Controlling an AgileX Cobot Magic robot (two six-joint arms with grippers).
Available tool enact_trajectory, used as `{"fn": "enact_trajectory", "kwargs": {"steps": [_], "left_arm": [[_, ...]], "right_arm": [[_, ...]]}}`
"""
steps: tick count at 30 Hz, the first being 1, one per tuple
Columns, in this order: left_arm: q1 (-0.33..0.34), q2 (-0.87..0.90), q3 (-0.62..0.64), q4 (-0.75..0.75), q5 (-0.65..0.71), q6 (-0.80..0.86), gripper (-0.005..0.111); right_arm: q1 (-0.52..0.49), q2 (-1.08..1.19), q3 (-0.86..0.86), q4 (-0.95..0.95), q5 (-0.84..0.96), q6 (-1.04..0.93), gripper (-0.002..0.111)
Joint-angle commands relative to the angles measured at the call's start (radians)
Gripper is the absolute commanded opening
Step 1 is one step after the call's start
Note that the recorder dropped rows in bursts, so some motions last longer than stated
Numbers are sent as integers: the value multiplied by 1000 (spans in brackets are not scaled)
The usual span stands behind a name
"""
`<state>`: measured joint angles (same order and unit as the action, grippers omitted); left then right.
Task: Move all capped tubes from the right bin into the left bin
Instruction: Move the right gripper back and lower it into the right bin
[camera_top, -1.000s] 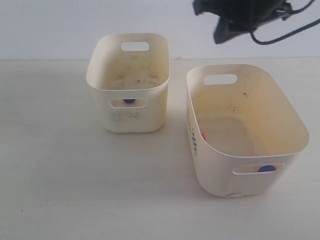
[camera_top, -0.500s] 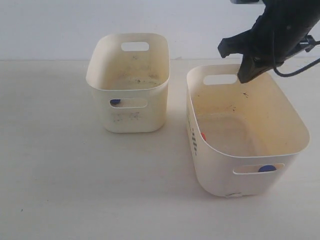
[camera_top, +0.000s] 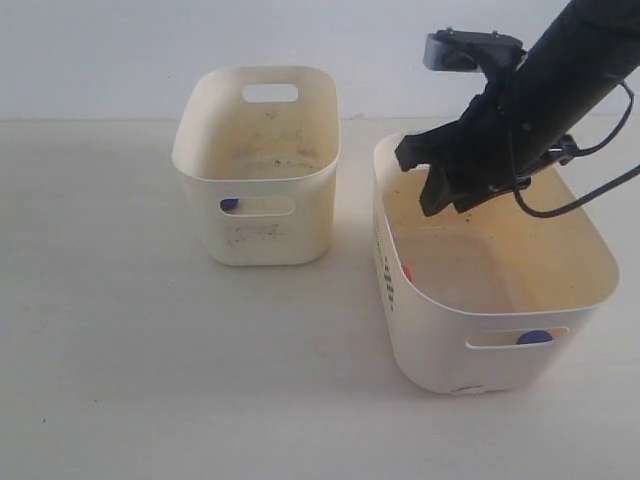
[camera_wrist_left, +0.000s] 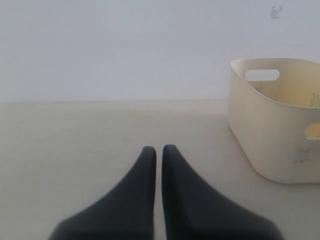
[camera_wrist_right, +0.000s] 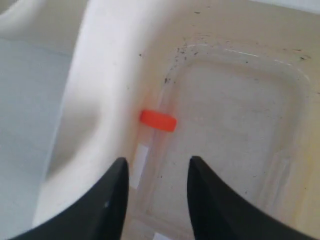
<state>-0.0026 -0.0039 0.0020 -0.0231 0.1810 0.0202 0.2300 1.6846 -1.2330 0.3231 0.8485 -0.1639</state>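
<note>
The right bin is the wider cream tub. An orange-red capped tube lies against its left inner wall, and a blue cap shows through its front slot. My right gripper hangs open over the bin's back left part. In the right wrist view, the orange-red cap lies just ahead of the open right gripper, with its pale tube along the bin wall. The left bin shows a blue cap through its slot. My left gripper is shut and holds nothing, well above the table.
A black cable loops off the right arm above the right bin. In the left wrist view, the left bin stands off to one side of the shut fingers. A pale wall rises behind the table.
The right arm has come down from the upper right and leftward, over the back of the right bin. The blue cap in the left bin's slot shifted left early on.
</note>
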Motion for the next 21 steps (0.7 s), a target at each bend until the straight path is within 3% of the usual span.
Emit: {"fn": "enact_trajectory", "kwargs": {"steps": [1,7,21], "left_arm": [[-7,4,-2,-3,-6,-4,4],[-7,4,-2,-3,-6,-4,4],[-7,4,-2,-3,-6,-4,4]], "right_arm": [[40,1,7,-60,42,12,39],[48,1,4,-201,123,80,39],[48,3,4,-150,241,-24,39]]}}
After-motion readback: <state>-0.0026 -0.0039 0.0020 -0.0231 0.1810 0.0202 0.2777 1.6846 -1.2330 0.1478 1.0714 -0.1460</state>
